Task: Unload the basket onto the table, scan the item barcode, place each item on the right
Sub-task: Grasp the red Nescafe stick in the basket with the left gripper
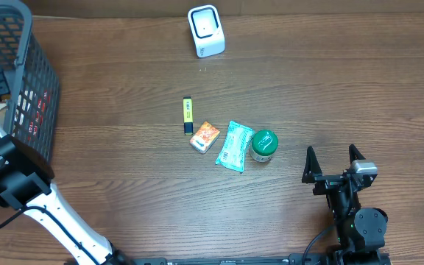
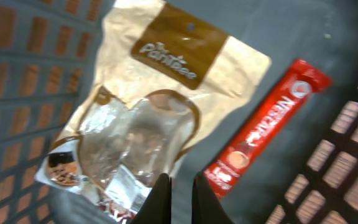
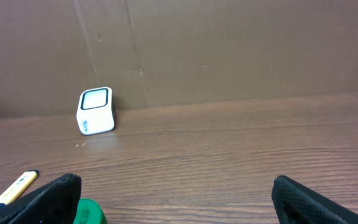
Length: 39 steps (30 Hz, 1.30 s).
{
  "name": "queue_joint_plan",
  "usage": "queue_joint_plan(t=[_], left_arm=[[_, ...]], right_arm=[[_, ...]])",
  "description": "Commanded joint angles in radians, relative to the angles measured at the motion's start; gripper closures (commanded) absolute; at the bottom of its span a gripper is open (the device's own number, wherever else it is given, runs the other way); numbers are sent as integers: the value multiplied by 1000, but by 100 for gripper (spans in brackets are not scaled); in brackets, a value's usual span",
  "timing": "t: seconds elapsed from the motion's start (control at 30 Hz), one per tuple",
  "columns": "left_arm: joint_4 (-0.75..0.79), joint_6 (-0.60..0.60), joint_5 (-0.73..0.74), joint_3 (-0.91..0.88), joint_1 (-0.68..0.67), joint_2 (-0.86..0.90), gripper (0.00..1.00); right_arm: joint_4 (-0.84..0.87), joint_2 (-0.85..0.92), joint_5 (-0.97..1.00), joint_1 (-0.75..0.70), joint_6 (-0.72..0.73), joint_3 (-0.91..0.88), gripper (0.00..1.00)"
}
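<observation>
Beige snack pouch [image 2: 166, 106] sits in the mesh basket [image 1: 20, 66], with a red stick sachet [image 2: 263, 127] just beside it. Left gripper [image 2: 181, 183] is closed in the air above the pouch. Right gripper [image 1: 332, 152] gapes wide over bare table [image 1: 160, 199], well apart from the scanner [image 1: 206, 31].
</observation>
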Motion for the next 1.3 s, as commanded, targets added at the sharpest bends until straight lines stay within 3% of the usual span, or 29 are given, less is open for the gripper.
queue_joint_plan(t=[0.0,0.07,0.1,0.23,0.37,0.43,0.73,0.77,0.8,0.87,1.03,1.27], left_arm=[[4,24,23,14,14,-6,91],[13,42,88,4,15,-6,62],[16,65,131,-3,14,-6,56],[20,138,187,-43,4,-4,52],[44,189,216,-137,-10,-4,62],[63,195,215,-198,-13,-4,62],[252,217,221,-496,-14,-4,47],[278,217,221,-523,-14,-4,49],[298,217,221,-544,-14,-4,58],[313,217,221,-560,-14,-4,96],[297,214,223,-520,-16,-6,96],[145,145,219,-274,-16,-7,96]], right_arm=[[2,-10,2,-1,-4,-11,0],[2,-10,2,-1,-4,-11,0],[2,-10,2,-1,-4,-11,0],[2,-10,2,-1,-4,-11,0],[2,-10,2,-1,-4,-11,0],[2,-10,2,-1,-4,-11,0],[2,-10,2,-1,-4,-11,0],[2,-10,2,-1,-4,-11,0],[2,-10,2,-1,-4,-11,0],[2,-10,2,-1,-4,-11,0],[2,-10,2,-1,-4,-11,0],[2,-10,2,-1,-4,-11,0]])
